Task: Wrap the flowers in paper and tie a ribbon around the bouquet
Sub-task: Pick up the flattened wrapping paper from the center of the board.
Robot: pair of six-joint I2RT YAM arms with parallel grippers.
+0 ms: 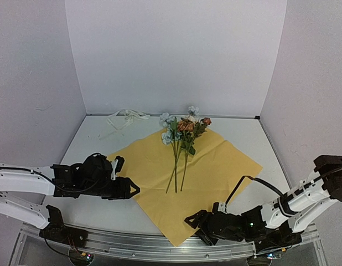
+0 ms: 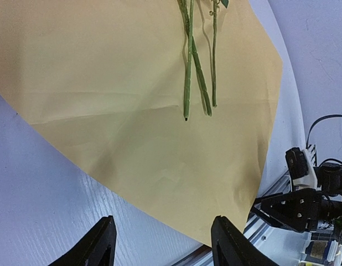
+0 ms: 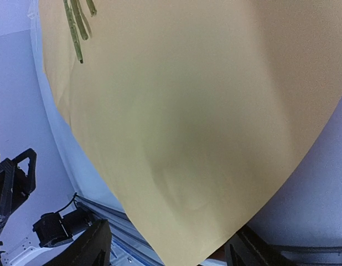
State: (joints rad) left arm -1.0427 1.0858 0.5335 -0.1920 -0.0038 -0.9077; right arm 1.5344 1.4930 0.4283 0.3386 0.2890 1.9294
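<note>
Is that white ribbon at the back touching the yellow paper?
Apart. The top view shows a strip of table between the ribbon and the paper's far-left edge.

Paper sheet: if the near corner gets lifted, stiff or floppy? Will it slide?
Likely floppy: the paper is thin and wide with soft creases, so a lifted corner should curl up alone. Probably light, so it may slide on the smooth table. The flowers lie loose on it and could roll if it tilts.
</note>
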